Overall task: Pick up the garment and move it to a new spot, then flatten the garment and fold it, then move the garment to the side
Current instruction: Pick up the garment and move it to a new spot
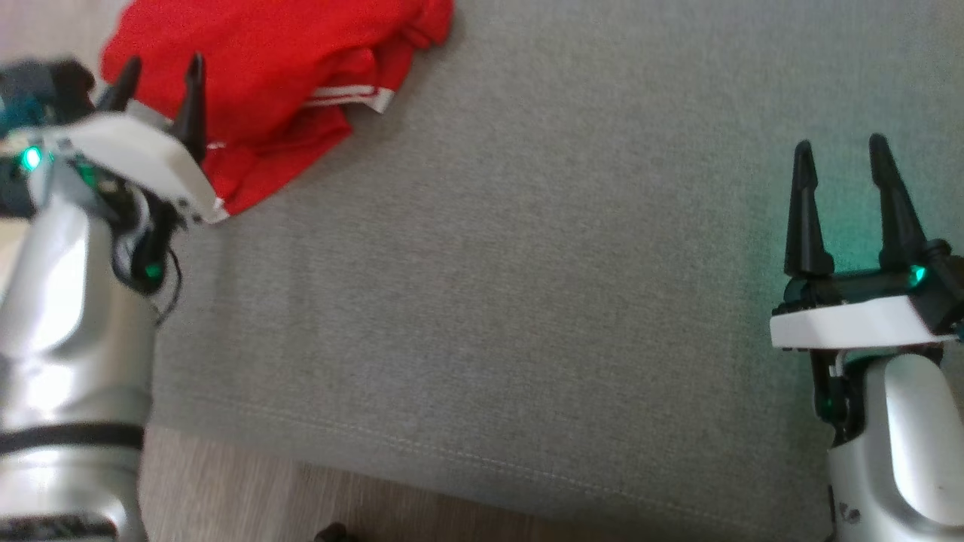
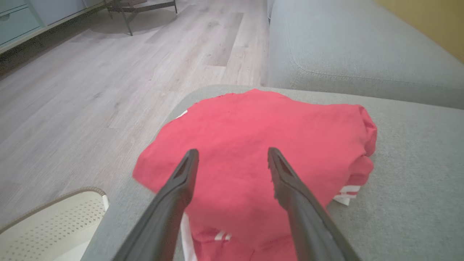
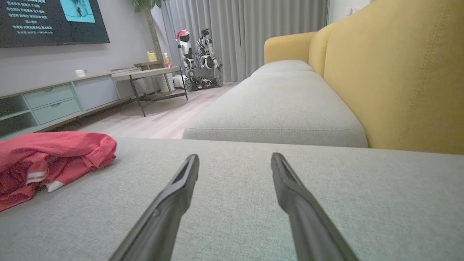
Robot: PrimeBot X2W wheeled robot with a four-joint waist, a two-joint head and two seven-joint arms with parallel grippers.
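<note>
The garment (image 1: 279,83) is red with white stripes and lies folded in a loose bundle at the far left corner of the grey cushion (image 1: 527,301). My left gripper (image 1: 162,71) hovers over its near edge, open, with nothing between its fingers. In the left wrist view the garment (image 2: 253,145) spreads beneath the left gripper (image 2: 232,154), whose two dark fingers stand apart above it. My right gripper (image 1: 840,154) is open over bare cushion at the right, far from the cloth. The right wrist view has the garment (image 3: 50,159) at its left edge, beyond the right gripper (image 3: 235,159).
The cushion's front seam and wooden floor (image 1: 248,497) run along the bottom of the head view. A white perforated object (image 2: 50,224) sits by the cushion's corner. A second grey seat (image 3: 279,105) and yellow backrest (image 3: 398,76) lie beyond. A low table (image 3: 148,78) stands across the room.
</note>
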